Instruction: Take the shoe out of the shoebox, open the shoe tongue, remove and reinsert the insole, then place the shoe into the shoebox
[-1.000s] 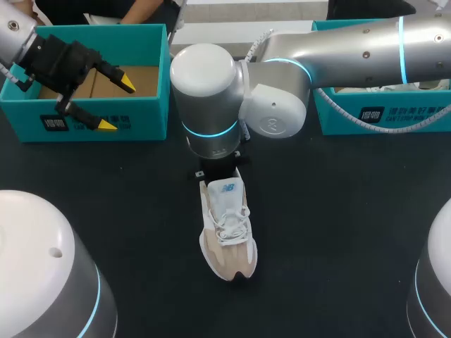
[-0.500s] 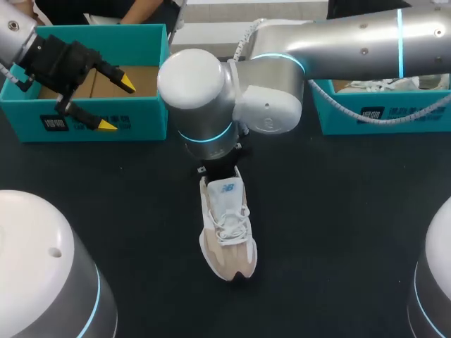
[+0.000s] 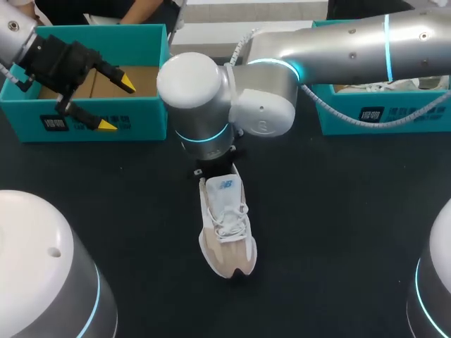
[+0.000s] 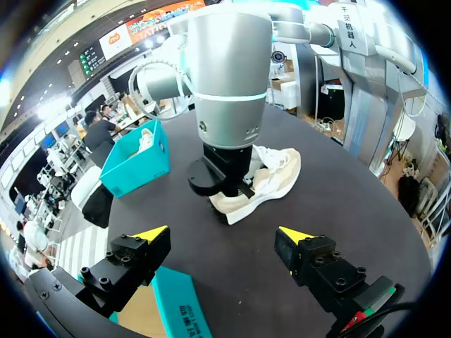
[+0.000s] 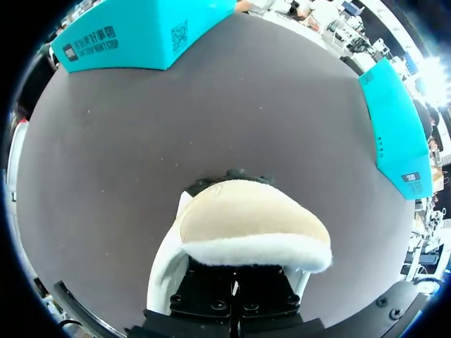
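Now | right arm swung left above sneaker heel, right claw state: cannot tell | left claw spread, unmoved over shoebox | sneaker on surface, tongue-opening next.

The right arm is satin silver with small dark screws, a white rounded joint cap and glowing cyan rings at its joints; a white braided cable runs along it. The silver left arm carries a black, angular pincer with bolted blocks and bright yellow wedge-shaped tips.
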You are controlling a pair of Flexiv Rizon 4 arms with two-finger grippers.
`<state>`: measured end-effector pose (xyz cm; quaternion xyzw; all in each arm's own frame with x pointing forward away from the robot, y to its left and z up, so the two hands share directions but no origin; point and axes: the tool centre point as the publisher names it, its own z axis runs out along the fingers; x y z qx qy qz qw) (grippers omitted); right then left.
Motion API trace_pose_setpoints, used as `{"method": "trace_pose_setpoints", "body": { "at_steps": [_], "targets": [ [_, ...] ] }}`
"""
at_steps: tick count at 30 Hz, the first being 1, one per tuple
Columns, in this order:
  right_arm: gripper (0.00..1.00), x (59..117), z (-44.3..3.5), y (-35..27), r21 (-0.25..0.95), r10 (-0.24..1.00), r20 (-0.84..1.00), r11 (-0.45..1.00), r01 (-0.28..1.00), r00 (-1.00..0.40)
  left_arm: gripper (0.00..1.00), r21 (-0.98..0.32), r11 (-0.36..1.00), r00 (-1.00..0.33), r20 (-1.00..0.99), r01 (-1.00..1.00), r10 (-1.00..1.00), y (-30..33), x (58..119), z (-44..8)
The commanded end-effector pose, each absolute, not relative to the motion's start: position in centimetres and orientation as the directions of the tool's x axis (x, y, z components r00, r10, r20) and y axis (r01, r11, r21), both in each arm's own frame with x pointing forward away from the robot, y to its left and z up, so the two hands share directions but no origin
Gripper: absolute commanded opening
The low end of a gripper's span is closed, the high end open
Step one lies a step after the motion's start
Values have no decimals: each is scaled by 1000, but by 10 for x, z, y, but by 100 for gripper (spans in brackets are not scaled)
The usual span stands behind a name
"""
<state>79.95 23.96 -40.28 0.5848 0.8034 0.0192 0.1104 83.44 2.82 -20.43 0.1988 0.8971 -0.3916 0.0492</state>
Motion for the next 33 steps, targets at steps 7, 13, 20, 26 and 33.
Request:
{"method": "trace_pose_setpoints", "body": {
  "at_steps": [7,13,20,26,33],
  "targets": [
    [0,773,-393,250,123,959,-60,281,952,-276,100,-680,618,-916,-242,395,319,28,834,-204],
    [0,768,-366,245,65,959,-21,283,957,-282,100,-680,618,-916,-242,395,319,28,834,-204],
    [0,753,-350,230,-38,958,61,283,958,-281,100,-680,618,-916,-242,395,319,28,834,-204],
    [0,745,-341,227,-99,954,91,295,950,-287,100,-680,618,-916,-242,395,319,28,834,-204],
    [0,728,-340,220,-286,953,133,299,911,-271,100,-680,618,-916,-242,395,319,28,834,-204]
  ]
}}
